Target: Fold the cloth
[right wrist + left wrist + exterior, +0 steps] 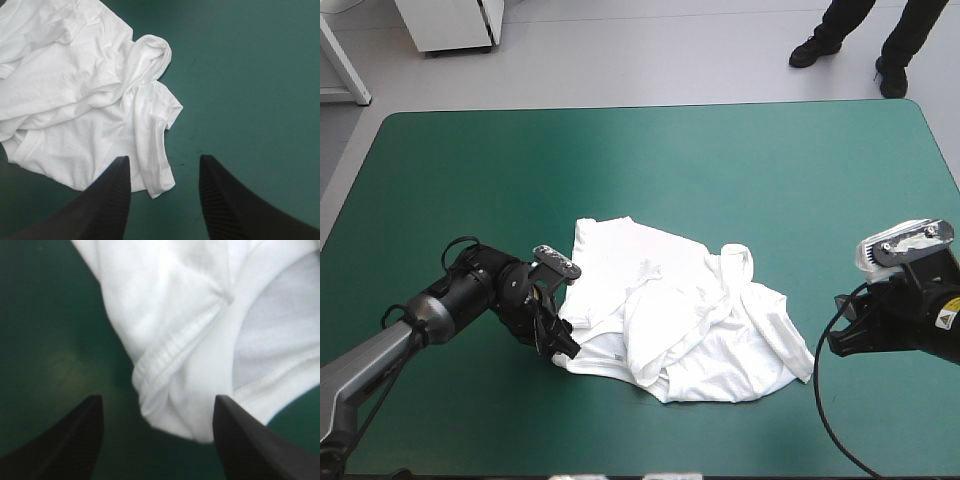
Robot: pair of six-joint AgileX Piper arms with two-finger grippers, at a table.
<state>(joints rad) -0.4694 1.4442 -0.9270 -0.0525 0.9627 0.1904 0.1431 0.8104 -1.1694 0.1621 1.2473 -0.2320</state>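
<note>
The white T-shirt [670, 320] is seen lying as a crumpled, partly spread heap on the teal-green cover of the worktop [720, 170], somewhat nearer the near edge than the far one, with a sleeve bunched up toward its right side. A hemmed corner at its near left is framed by the left gripper [558, 345], whose black fingers [70, 440] are held wide apart. The right gripper [845, 340] is held near the shirt's right side without touching it, its fingers [105, 205] only partly open, a sleeve's edge lying just ahead of the gap between them.

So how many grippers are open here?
2. The left gripper, open at the T-shirt's near-left corner; the right gripper, open beside its right edge.
</note>
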